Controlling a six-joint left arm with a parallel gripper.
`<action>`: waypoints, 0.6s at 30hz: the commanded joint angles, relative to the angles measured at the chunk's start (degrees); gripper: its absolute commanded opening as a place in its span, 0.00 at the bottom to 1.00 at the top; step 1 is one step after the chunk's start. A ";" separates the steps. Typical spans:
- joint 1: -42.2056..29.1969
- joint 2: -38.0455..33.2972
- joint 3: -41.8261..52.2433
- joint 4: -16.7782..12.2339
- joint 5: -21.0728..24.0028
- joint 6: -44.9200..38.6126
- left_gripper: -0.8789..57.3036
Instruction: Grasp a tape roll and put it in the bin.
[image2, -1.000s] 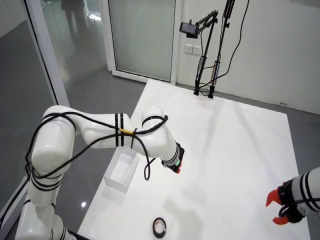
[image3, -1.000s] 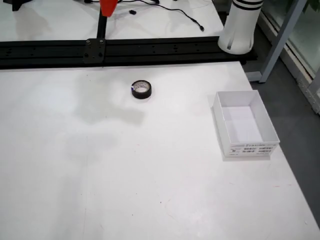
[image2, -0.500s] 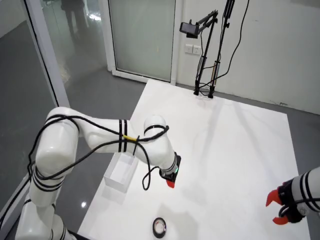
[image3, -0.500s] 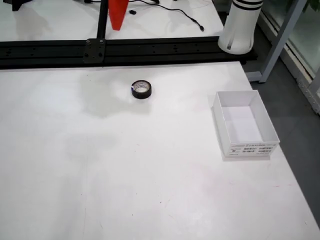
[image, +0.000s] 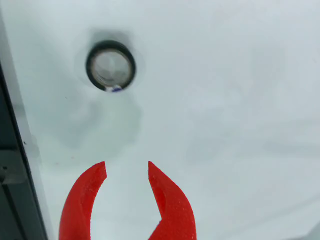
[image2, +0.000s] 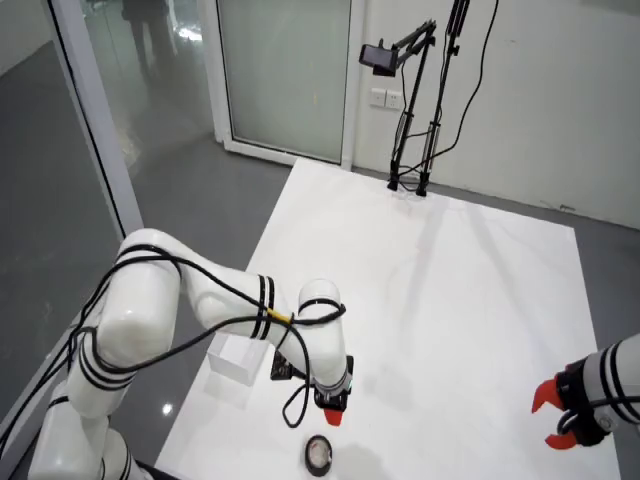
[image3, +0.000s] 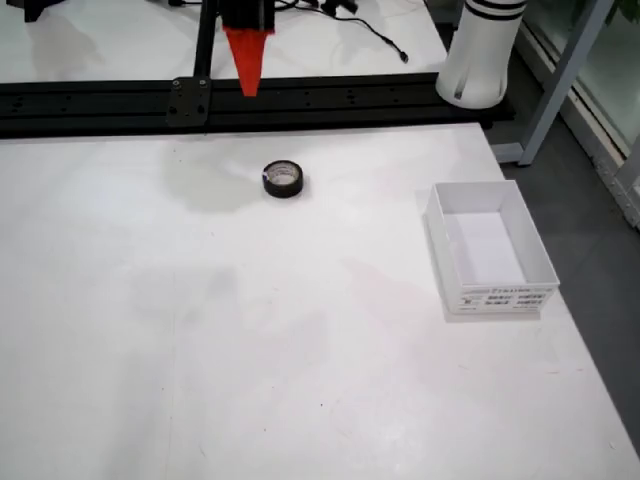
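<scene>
A black tape roll (image: 110, 65) lies flat on the white table. In the wrist view it sits ahead of my red gripper (image: 127, 167), which is open and empty, with a clear gap to the roll. In the side view the gripper (image2: 331, 415) hangs just above and behind the roll (image2: 318, 452). In the front view the gripper (image3: 247, 85) points down over the black rail, behind the roll (image3: 283, 180). The white bin (image3: 445, 235) stands empty to the right in that view and also shows in the side view (image2: 232, 365).
A black rail (image3: 350, 100) runs along the table's far edge in the front view. The table's edge and a dark frame (image: 12, 190) show at the left of the wrist view. A second arm's red gripper (image2: 556, 412) rests at the right of the side view.
</scene>
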 joint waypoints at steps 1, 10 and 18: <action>-1.91 10.16 2.74 -2.98 -1.94 -15.33 0.31; 0.81 11.04 4.41 -3.07 -1.85 -17.27 0.33; 3.98 11.56 4.67 -1.49 -2.46 -17.27 0.34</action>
